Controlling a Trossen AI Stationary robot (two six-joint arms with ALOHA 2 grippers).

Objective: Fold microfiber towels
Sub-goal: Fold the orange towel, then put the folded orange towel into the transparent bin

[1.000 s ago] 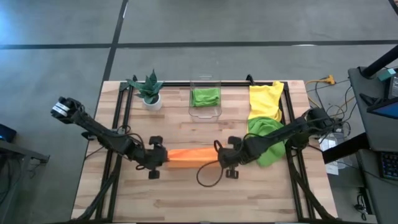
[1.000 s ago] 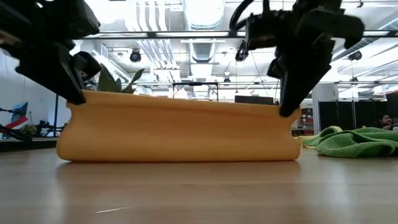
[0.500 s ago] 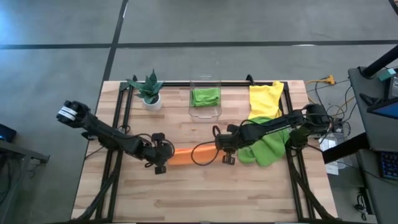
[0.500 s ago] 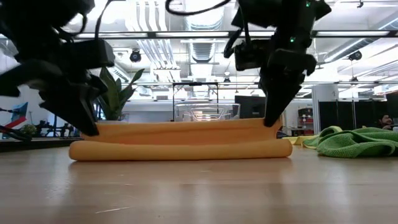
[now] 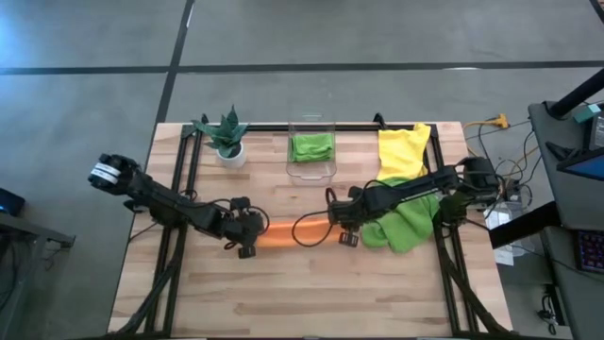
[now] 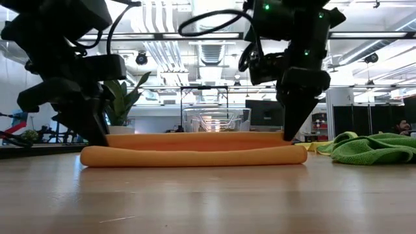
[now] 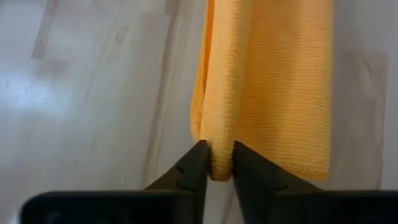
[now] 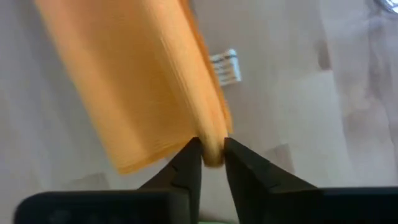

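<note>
An orange towel [image 5: 286,233] lies folded in a long low strip [image 6: 195,151] on the wooden table, its rounded fold toward the near edge. My left gripper [image 5: 251,232] stands at its left end [image 6: 97,138], my right gripper [image 5: 340,227] at its right end [image 6: 289,135]. Each is shut on the strip's upper layer. A crumpled lime green towel [image 5: 404,219] and a yellow towel [image 5: 403,151] lie at the right. Another green towel [image 5: 311,146] sits folded in the clear bin. My left gripper [image 7: 219,158] pinches the thick edge [image 7: 219,142] at the orange towel's left end between its two fingertips, slanting down and lying along the strip. The towel rests on the table. My right gripper [image 8: 212,152] pinches the edge at the towel's right-end corner [image 8: 211,138] between its fingertips, pointing steeply down. The cloth lies flat on the table beyond the fingers.
A clear plastic bin [image 5: 311,168] stands at the far middle and a small potted plant [image 5: 227,139] at the far left. A white label [image 8: 225,65] lies on the wood by the towel's right end. Bare wood spreads toward the near edge.
Both grippers have gone down and toward the far edge, carrying the orange towel's upper edge with them. The towel, which stood tall and hung from the fingers, has been folded over and now lies as a low flat strip on the table.
</note>
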